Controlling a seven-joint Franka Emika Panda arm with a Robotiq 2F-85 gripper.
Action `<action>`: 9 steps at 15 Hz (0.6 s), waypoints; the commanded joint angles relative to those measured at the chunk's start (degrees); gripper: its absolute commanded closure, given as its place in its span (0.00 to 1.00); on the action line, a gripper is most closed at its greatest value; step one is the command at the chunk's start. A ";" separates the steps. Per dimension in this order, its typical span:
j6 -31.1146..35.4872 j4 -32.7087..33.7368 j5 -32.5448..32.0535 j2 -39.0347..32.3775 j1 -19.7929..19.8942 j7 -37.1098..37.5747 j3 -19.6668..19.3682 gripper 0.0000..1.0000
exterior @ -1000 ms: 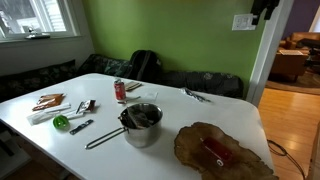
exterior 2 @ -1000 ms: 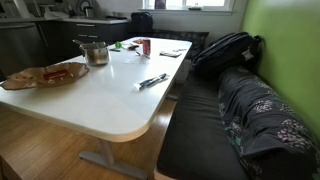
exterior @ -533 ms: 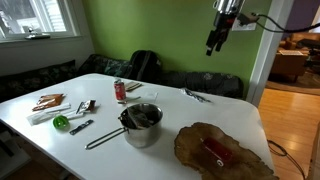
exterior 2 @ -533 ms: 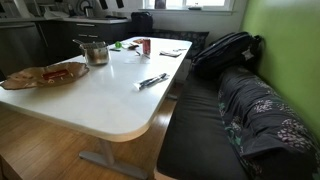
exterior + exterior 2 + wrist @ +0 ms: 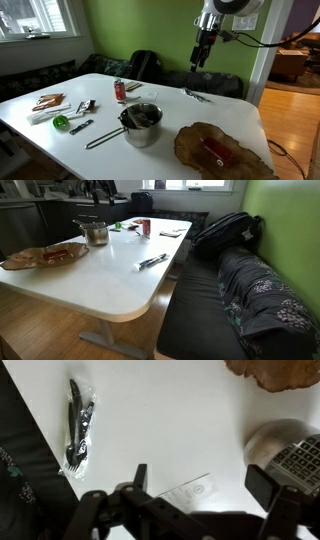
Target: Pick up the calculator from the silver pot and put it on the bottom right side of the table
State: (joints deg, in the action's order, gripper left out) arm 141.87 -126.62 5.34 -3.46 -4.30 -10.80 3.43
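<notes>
Calculator [image 5: 144, 116]: lying inside the silver pot [image 5: 142, 130], which stands near the middle of the white table [image 5: 105, 155], its long handle running out toward the near-left edge. In the wrist view the keyed face of the calculator [image 5: 300, 458] shows at the right border, inside the pot's grey rim [image 5: 268, 438]. In an exterior view the pot [image 5: 96, 232] is seen at the left side of the table, but its contents cannot be made out there.

Gripper [image 5: 197, 60]: hanging in the air above the far side of the table, well apart from the pot. In the wrist view the gripper [image 5: 198, 475] has its jaws spread wide with a flat white item on the tabletop between them; it holds nothing.

Change noted: half a second ago the gripper was higher and further right in the exterior view; a full second ago only the arm's tip showed at the top edge. It has come down and leftward toward the table.

Unchanged: pot, calculator, wrapped cutlery [image 5: 78, 422], wooden slab [image 5: 222, 150] and red can [image 5: 120, 91] sit as before.
</notes>
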 commanded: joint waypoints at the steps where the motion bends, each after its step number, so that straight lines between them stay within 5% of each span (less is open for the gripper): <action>1: 2.61 0.13 -3.36 -1.19 -0.09 7.37 0.01 0.00; 3: 5.86 2.66 -9.40 -6.18 -0.94 16.62 -0.16 0.00; 6: 5.31 6.88 -20.24 -11.23 -11.51 29.51 -7.91 0.00; 9: 3.14 11.33 -25.33 -15.60 -14.66 38.57 -3.26 0.00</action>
State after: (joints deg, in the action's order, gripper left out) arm 147.42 -120.42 -15.85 -14.49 -15.08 20.42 -1.93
